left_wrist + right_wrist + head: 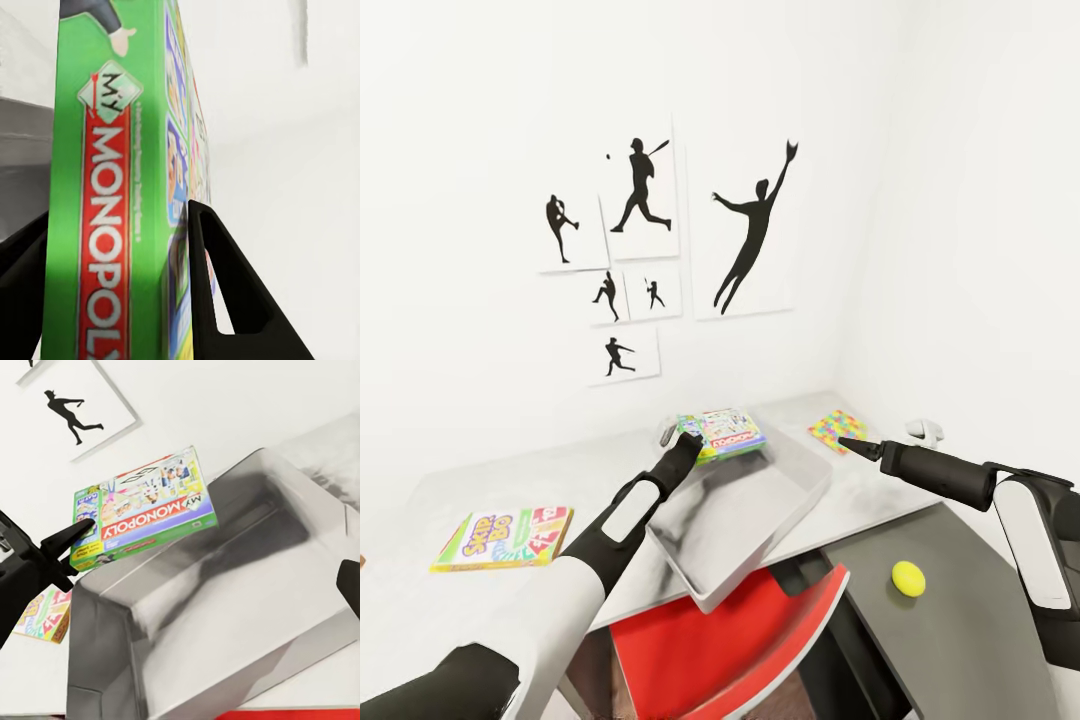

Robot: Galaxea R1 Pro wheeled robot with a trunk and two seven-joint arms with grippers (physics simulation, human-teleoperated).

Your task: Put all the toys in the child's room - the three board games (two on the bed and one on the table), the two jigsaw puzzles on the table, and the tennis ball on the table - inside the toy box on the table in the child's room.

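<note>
Games – two [726, 434] [503, 538] | puzzle – one [836, 430] | ball – one [908, 578] | left end effector [686, 446] pinching Monopoly

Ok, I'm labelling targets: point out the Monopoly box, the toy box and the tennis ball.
Monopoly box [142, 521]: right wrist view, printed lid.
toy box [800, 492]: head view, right wall.
tennis ball [908, 578]: head view, ball's middle.
</note>
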